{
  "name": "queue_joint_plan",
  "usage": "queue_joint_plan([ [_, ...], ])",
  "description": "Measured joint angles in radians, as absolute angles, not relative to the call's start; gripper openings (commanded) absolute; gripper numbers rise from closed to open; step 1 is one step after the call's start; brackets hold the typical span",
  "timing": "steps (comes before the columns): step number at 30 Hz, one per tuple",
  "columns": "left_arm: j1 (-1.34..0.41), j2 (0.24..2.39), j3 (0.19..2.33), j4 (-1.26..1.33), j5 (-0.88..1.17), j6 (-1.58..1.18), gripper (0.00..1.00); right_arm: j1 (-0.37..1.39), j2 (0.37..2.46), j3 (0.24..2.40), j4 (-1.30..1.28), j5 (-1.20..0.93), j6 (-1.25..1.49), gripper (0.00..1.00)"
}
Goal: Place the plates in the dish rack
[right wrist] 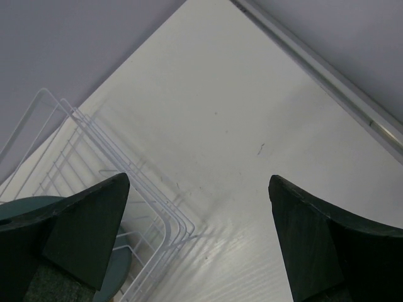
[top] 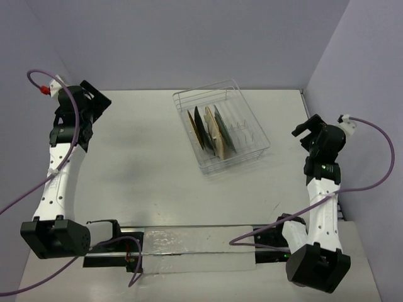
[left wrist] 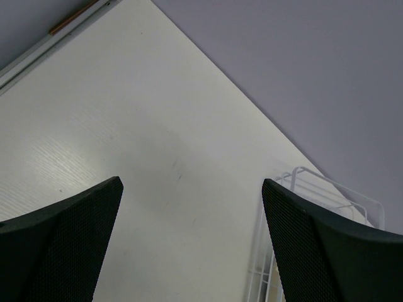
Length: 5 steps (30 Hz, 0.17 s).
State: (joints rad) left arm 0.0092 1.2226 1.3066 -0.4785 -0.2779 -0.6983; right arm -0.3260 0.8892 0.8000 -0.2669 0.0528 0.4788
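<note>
Left claw point(top: 97, 95) released, empty, over table point(top: 145, 163) far-left corner. Rack point(top: 250, 129) mid-table, toward back: four plates point(top: 211, 131) on edge between tines, bunched at left end. Right claw point(top: 303, 126) released, empty, right of rack.

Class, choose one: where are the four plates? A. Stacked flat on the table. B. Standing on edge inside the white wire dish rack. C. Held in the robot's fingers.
B: the four plates stand on edge, side by side, in the white wire dish rack.
</note>
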Motion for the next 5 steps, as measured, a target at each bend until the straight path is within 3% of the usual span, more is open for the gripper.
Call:
queue_joint_plan([
  [5, 0.021, 1.229, 1.284, -0.450, -0.250, -0.674, 0.99, -0.326, 0.825, 0.764, -0.263, 0.093, 0.480, 0.99],
])
